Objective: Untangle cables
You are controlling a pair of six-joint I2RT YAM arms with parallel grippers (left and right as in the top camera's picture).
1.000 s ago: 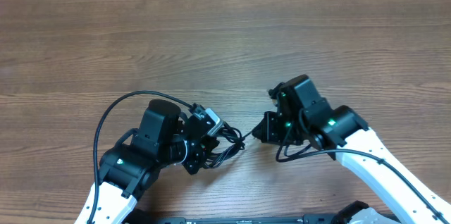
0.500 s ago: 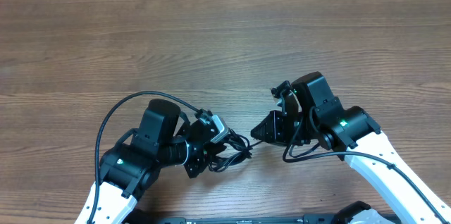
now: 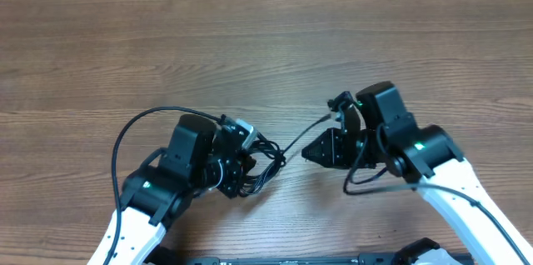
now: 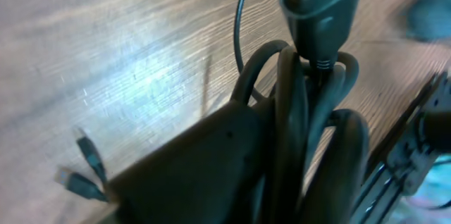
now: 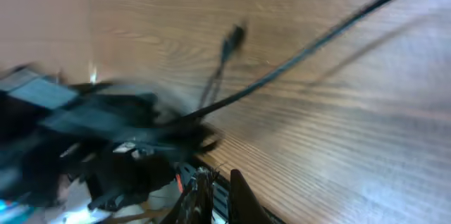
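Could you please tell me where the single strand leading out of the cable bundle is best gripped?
Probably mid-span on the single strand, away from the cable bundle, coming from above with the right pincer across it: there it runs straight and alone, clear of the loops.

A: Centre right?
B: Dark cables [image 4: 310, 125] looped together, blurred; a plug [image 4: 320, 13] stands at the top edge, a thin cord [image 4: 239, 20] climbing beside it.
A: Lower left?
B: Two small plug ends [image 4: 88, 157] hanging over the wooden worktop [image 4: 127, 55], glare above them.
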